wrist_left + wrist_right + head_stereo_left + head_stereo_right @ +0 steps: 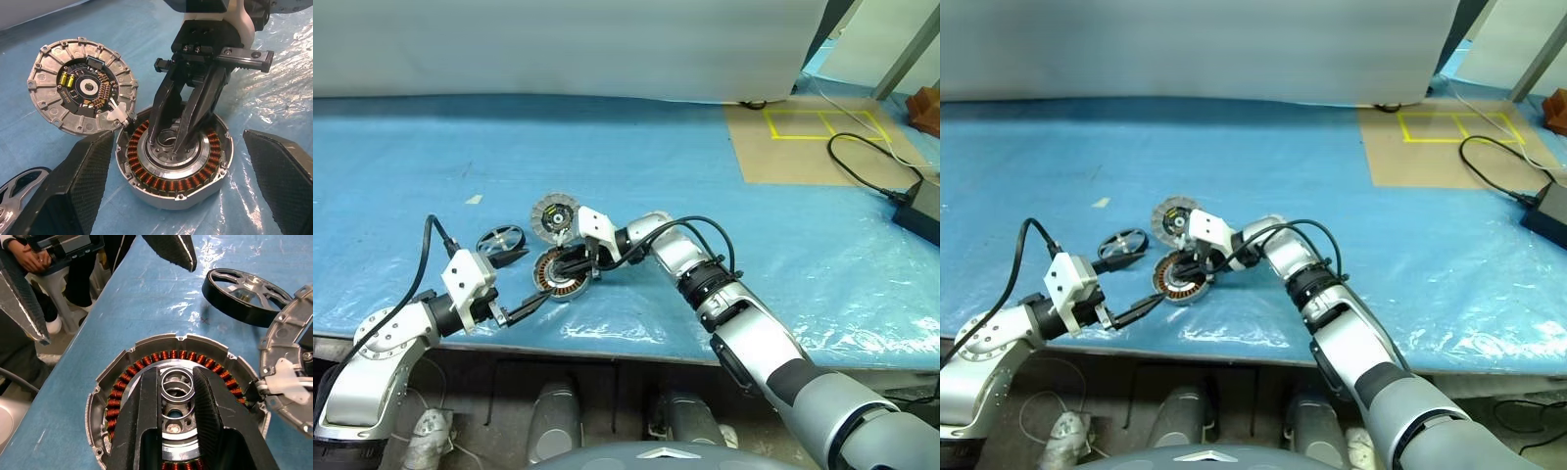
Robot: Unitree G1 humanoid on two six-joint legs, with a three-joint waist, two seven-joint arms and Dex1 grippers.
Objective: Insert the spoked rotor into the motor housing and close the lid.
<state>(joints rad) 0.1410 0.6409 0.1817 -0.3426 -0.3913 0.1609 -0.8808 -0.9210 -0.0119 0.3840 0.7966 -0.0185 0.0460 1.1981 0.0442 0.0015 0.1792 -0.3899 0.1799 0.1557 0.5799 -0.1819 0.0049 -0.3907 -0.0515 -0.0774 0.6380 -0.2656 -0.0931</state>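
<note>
Two end effectors are working over a table covered in blue plastic sheet. The motor housing sits open near the front edge, its ring of copper windings and its middle hub showing. The right end effector reaches in from the right and angles down into it, both black fingers planted on the hub with a small metal ring between them; they stand only a little apart, and whether they actually pinch that ring I can't tell.

The lid lies flipped open just beside the housing on its far side, touching its rim, inner face up: dark centre, yellow and copper-coloured bits, ribbed edge.

The spoked rotor is on the table to the left of the lid and housing, close by but apart from them, tilted a bit in the right wrist view.

The left end effector hovers near the table's front edge, pointing at the housing from the left, fingers spread wide and empty, one on either side of the housing in its wrist view.

A person's hands show past the table edge.
</note>
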